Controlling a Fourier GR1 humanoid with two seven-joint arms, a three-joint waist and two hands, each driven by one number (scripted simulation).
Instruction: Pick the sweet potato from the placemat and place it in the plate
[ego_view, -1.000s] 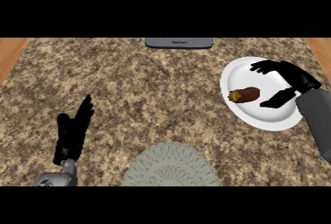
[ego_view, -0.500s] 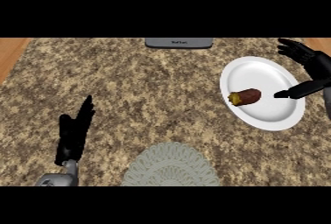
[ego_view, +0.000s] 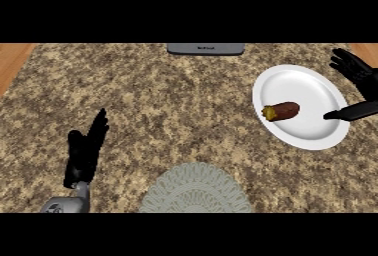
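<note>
1. Sweet potato lies on the plate, long axis left-right, yellow end away from the right hand's thumb.
2. Right fingers spread, clear of it.
3. Left hand's fingers straight, placemat to their right.

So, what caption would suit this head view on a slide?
The sweet potato lies on the white plate, right hand open at the plate's edge, left hand open left of the placemat.

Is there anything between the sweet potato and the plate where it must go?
Nothing visible. The sweet potato already lies on the plate, near its left rim; the right hand is open at the plate's right rim.
</note>
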